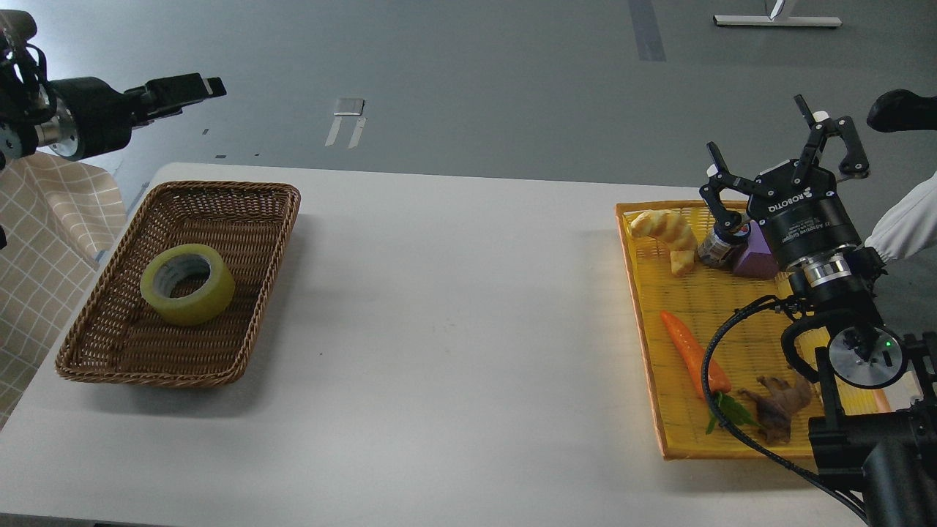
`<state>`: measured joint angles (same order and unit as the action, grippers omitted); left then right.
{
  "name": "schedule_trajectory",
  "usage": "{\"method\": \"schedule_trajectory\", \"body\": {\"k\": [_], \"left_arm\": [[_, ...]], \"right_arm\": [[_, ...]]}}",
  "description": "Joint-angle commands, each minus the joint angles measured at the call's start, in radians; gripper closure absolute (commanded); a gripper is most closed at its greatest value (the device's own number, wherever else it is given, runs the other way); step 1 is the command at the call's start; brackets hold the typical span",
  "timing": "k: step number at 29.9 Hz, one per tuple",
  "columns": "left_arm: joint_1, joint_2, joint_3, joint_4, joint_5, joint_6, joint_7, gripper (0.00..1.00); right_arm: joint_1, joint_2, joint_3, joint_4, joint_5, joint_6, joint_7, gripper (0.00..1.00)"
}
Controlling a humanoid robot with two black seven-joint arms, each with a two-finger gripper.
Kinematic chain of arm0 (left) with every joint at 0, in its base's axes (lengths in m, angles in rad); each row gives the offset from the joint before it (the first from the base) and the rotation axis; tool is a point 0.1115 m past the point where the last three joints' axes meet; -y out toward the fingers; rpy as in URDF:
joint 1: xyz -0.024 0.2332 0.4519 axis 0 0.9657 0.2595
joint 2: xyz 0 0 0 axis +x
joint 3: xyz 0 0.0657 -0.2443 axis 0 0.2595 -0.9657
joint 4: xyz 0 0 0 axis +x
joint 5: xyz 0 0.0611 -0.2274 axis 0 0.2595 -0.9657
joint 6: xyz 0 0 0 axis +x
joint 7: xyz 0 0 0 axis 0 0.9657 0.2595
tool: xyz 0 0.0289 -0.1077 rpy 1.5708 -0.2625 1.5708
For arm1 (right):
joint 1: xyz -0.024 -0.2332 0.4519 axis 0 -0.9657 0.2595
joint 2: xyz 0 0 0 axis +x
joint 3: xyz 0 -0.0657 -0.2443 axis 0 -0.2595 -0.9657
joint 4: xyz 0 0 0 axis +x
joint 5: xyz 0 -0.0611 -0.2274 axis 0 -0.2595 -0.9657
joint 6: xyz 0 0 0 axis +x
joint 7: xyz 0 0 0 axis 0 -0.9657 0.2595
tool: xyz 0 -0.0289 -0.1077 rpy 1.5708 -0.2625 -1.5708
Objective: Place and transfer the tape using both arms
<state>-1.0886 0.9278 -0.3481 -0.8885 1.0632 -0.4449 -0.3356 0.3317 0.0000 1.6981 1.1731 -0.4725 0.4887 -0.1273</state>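
Tape lies flat in wicker basket, table's left end. Left gripper is raised behind the basket, fingers indistinct (cannot tell its state). Right gripper spread wide, empty, above yellow tray.

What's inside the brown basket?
Inside the brown woven wicker basket lies one roll of translucent yellow tape, flat. The basket floor under the roll is hidden.

A single head camera looked forward and down from above the near edge of the white surface. It stood at middling range, taking in the wicker basket at left, the yellow tray at right, and grey floor beyond.
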Motion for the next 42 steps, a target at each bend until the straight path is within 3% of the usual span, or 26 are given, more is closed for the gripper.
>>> {"method": "schedule_trajectory", "body": {"k": [1,9,14,26,34,39,42], "left_arm": [[-0.042,-0.026,0.0,-0.001,-0.198,-0.02,0.001,0.03],[-0.077,-0.109,-0.006,-0.003,-0.533,-0.021,0.001,0.02],[-0.062,-0.136,-0.088,-0.049,-0.693,-0.031,0.0,0.02],[0.154,-0.296,-0.406,-0.136,-0.813,-0.044,-0.031,0.02],[0.268,-0.428,-0.502,-0.136,-0.815,-0.044,-0.031,0.02],[0.348,-0.526,-0.641,-0.136,-0.815,-0.044,-0.02,0.02],[0.354,-0.537,-0.643,-0.136,-0.815,-0.044,-0.019,0.02]], "right_arm": [[0.006,-0.002,0.002,0.007,0.0,0.0,0.0,0.0],[0.05,-0.009,0.005,0.01,-0.002,0.0,-0.002,0.0],[0.098,-0.012,0.003,0.0,-0.003,0.0,-0.005,0.0],[0.2,-0.058,0.002,-0.045,-0.002,0.0,-0.012,0.0],[0.257,-0.06,-0.001,-0.104,-0.003,0.0,-0.014,0.0],[0.279,-0.06,-0.012,-0.164,-0.005,0.0,-0.014,0.0],[0.279,-0.06,-0.021,-0.173,-0.005,0.0,-0.014,0.0]]}}
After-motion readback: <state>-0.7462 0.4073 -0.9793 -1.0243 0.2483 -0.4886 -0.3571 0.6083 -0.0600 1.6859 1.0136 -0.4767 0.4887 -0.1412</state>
